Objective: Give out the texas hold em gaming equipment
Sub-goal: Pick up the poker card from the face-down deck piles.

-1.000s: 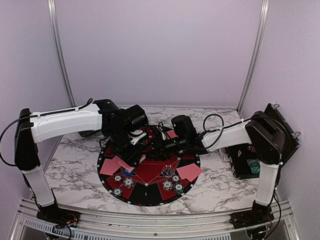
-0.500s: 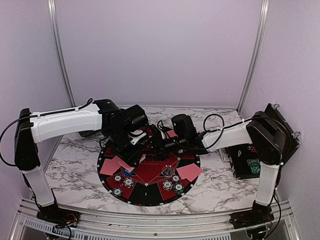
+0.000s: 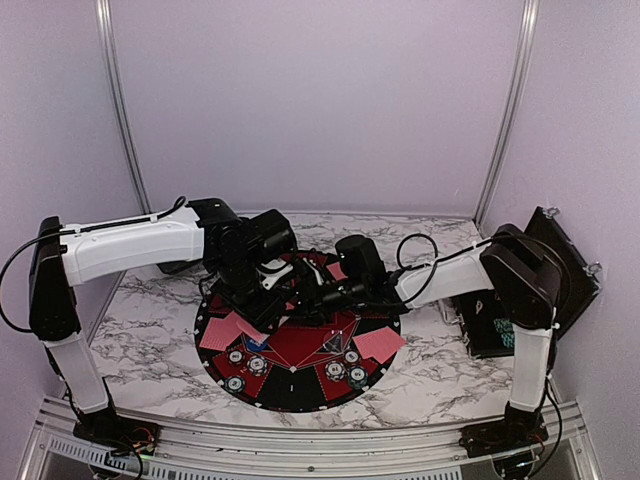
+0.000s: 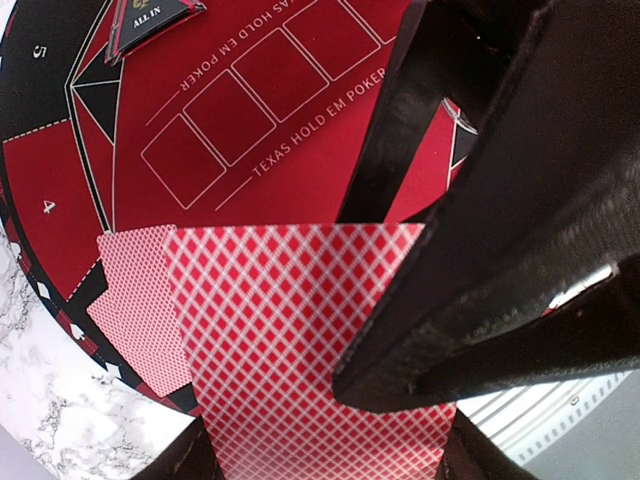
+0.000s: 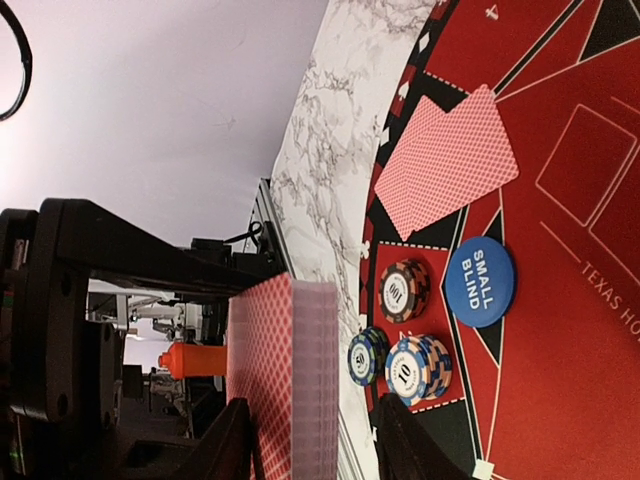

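Left gripper [image 4: 320, 458] fingers [image 4: 175, 462] clamp the red-backed deck [image 4: 300, 330], which I hold above the mat's [image 4: 250, 60] far-left part, probably so a card can be drawn off. Right gripper [image 5: 315, 440] fingers [image 5: 405, 445] stand apart, straddling that deck, one clear of it. Two dealt cards [image 5: 447, 160] overlap at the left rim. Legible: "TEXAS HOLD EM POKER", "ALL IN"; blue marker [image 5: 480, 282] "SMALL BLIND"; chips [image 5: 403, 290] "100", "10".

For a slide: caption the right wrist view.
Right gripper straddles a red-backed deck; on the mat lie two cards, a blue marker and three chip stacks.
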{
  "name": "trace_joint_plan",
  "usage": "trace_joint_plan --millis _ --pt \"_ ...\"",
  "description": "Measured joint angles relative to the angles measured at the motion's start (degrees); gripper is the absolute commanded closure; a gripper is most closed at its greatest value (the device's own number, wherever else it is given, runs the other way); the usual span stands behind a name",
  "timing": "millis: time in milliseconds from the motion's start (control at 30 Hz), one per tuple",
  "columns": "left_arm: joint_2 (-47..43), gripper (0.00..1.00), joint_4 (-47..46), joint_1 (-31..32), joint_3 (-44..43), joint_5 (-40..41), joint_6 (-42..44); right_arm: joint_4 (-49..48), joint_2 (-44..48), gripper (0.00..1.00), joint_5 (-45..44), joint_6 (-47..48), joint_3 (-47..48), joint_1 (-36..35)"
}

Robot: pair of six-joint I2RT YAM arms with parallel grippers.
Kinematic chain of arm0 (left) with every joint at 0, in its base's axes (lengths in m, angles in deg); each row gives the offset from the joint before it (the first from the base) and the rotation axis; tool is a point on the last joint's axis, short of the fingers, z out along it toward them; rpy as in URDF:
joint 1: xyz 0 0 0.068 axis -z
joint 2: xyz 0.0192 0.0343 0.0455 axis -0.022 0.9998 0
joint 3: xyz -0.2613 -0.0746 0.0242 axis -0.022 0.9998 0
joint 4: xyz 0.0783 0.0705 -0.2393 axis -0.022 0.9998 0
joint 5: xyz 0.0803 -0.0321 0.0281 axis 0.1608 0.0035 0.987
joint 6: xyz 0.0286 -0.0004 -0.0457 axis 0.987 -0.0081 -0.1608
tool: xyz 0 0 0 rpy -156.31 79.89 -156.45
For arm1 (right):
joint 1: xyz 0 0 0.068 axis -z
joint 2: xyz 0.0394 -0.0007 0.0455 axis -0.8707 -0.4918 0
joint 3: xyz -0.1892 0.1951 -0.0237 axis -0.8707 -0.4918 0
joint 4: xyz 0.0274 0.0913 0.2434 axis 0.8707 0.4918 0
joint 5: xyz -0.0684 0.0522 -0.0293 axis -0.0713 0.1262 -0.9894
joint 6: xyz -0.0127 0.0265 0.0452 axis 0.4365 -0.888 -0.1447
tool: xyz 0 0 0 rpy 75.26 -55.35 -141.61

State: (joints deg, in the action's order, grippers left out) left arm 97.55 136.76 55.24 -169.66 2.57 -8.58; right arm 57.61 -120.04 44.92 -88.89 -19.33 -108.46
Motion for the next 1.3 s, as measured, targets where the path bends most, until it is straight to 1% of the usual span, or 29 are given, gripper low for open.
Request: trace_joint_plan --millis 833,1133,1300 --pt "-0.02 0.48 -0.04 0.0 0.0 -0.22 -0.02 0.42 1.84 0.63 -1.38 0.68 -1.38 2.1" --pt "-0.26 0.48 -0.02 0.0 0.0 -0.37 0.0 0.79 3.85 0.63 -2.27 0.63 -2.25 3.21" --pt "-0.26 0.48 -0.02 0.0 0.0 -0.37 0.0 0.79 6.08 0.65 -2.27 0.24 -3.52 3.21"
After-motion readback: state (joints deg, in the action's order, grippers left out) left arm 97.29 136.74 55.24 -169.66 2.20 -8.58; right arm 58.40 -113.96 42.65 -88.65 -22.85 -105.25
